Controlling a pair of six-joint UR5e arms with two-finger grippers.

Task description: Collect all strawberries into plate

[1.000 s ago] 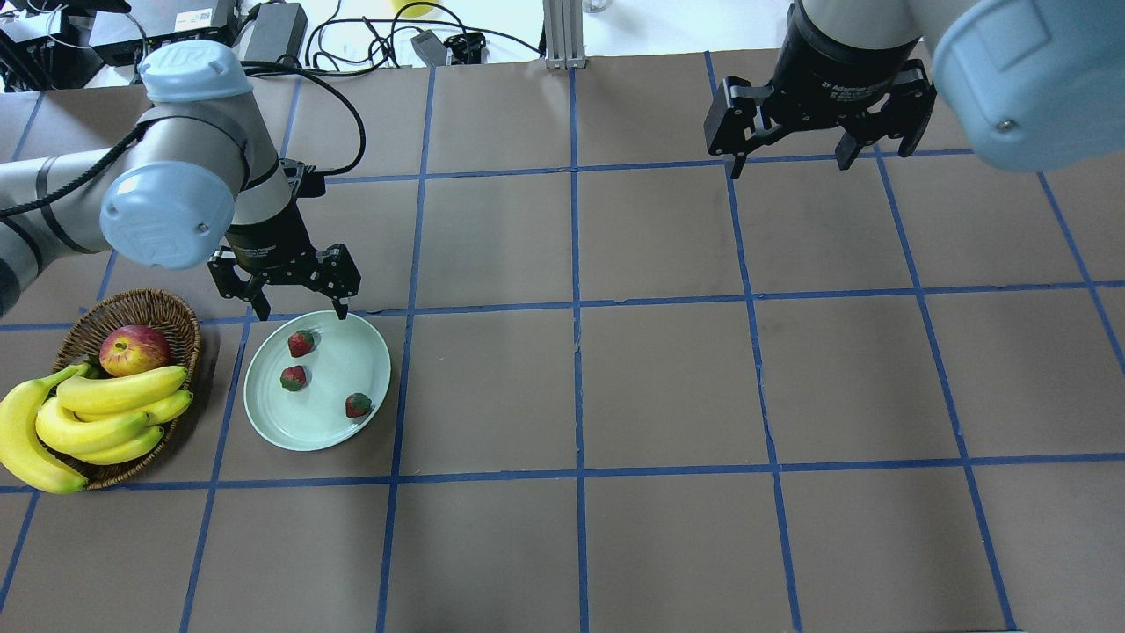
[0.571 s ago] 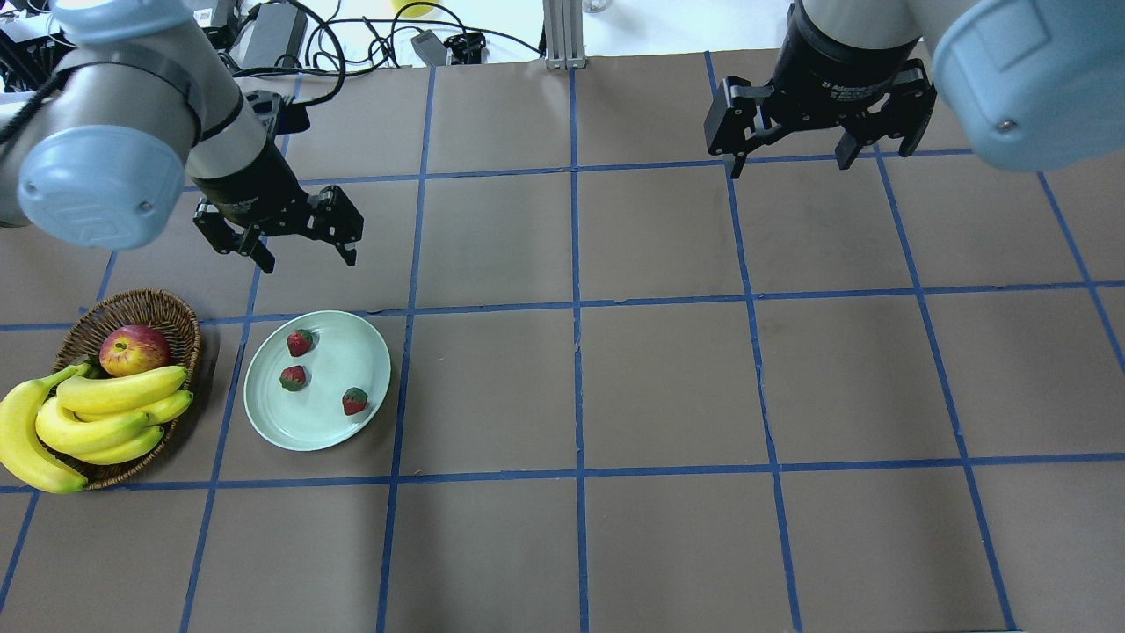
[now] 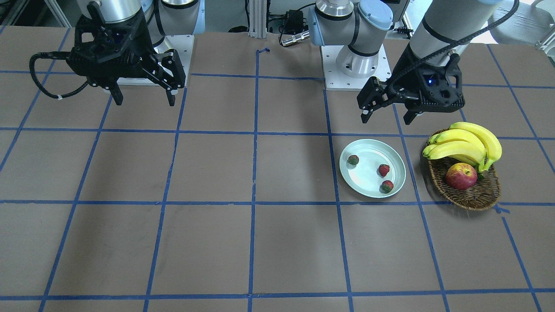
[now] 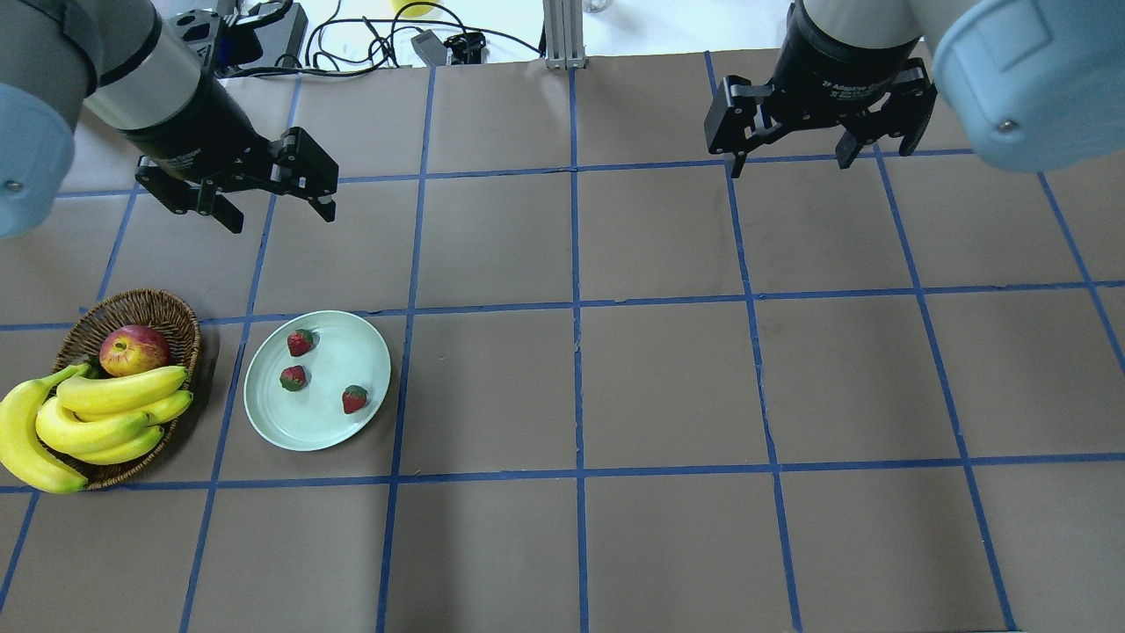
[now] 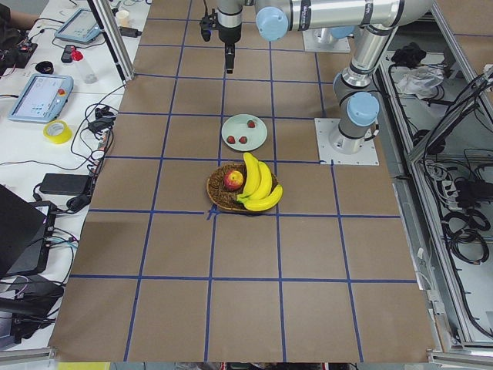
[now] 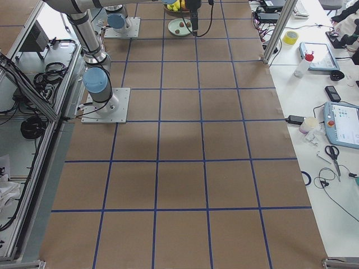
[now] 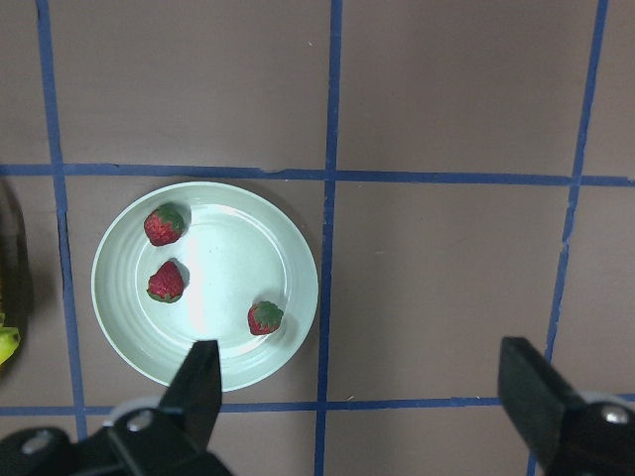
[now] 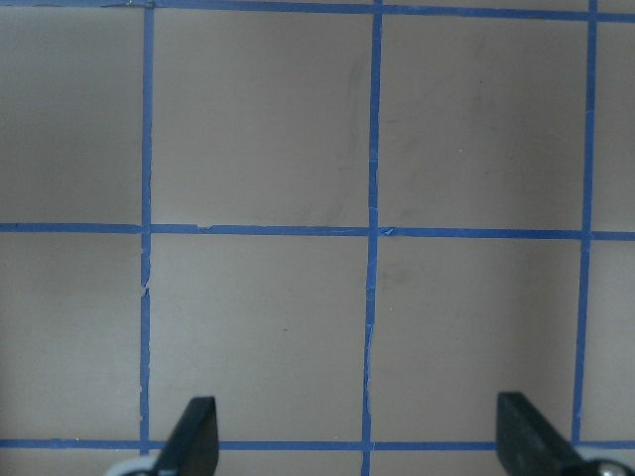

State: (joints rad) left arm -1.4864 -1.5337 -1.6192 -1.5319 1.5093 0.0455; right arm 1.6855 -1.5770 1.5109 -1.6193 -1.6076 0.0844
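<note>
All three strawberries (image 4: 293, 378) lie inside the plate (image 4: 303, 429), none touching another: two sit on the side toward the basket (image 4: 141, 303), and the third lies nearer the opposite rim, on the robot's side. The plate rests flat on the brown, blue-taped surface (image 4: 668, 378), just beside the wicker basket, which holds an apple (image 4: 134, 349) and a bunch of bananas (image 4: 105, 404) overhanging its rim. The left gripper (image 4: 281, 218) hangs in the air past the plate's far edge, apart from it — its jaws are spread wide and released, with nothing between them. The right gripper (image 4: 791, 167) is well apart on the other half of the surface, raised, its jaws likewise released and holding nothing.
</note>
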